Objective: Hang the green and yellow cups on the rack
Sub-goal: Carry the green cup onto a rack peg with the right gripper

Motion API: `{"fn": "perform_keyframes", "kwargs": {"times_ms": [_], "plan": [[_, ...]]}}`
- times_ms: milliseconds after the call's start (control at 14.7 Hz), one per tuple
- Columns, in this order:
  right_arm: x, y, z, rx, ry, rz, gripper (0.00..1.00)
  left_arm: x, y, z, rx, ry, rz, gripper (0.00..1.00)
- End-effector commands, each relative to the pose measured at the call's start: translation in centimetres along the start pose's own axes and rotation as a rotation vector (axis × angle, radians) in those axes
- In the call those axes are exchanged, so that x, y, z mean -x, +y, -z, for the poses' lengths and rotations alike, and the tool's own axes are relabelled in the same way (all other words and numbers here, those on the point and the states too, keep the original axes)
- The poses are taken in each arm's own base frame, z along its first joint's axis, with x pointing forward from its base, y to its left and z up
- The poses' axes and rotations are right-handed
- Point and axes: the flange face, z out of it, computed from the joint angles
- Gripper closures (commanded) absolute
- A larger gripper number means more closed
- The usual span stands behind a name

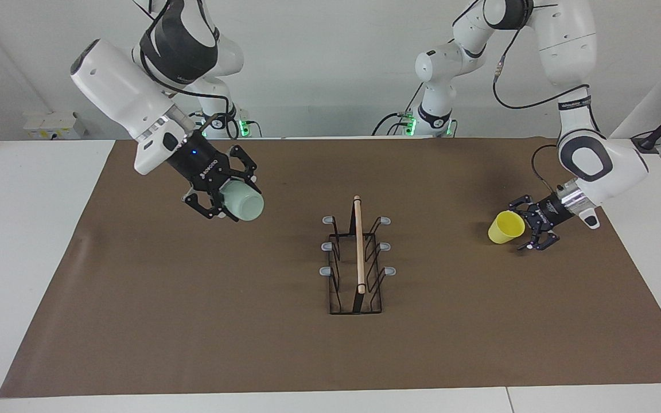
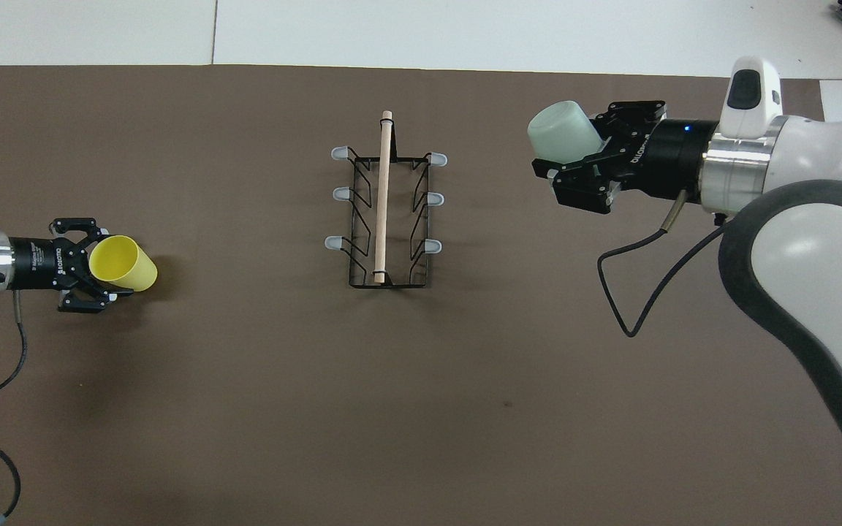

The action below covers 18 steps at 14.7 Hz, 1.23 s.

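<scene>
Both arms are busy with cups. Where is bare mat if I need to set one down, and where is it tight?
Bare mat lies between the rack and the yellow cup, between the rack and the raised green cup, and across the wide strip nearer to the robots than the rack. It is tight at the left gripper around the yellow cup, and beside the rack's pegs.

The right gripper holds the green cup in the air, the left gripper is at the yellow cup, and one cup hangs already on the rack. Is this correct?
Not quite: no cup hangs on the rack; the facing view shows all six pegs bare. The right gripper does hold the green cup in the air, and the left gripper is at the yellow cup.
</scene>
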Motion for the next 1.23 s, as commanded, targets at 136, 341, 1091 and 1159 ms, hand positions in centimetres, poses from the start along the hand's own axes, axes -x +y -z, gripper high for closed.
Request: {"fn": "perform_keyframes", "kwargs": {"times_ms": [136, 341, 1091, 1159], "plan": [[3.8, -3.0, -0.3, 0.02, 0.279, -0.04, 1.0, 1.1, -1.2, -0.8, 0.006, -0.011, -0.033, 0.11], [6.9, -5.3, -3.2, 0.025, 0.43, -0.058, 1.0, 2.5, -1.0, -1.7, 0.003, 0.001, -0.06, 0.14], [14.3, -10.8, -14.6, 0.049, 0.633, -0.033, 1.0, 15.5, 0.5, 0.3, 0.111, 0.073, -0.293, 1.0], [14.5, -11.7, -15.3, 0.032, 0.628, -0.038, 1.0, 17.2, 0.8, 0.7, 0.103, 0.119, -0.356, 1.0]]}}
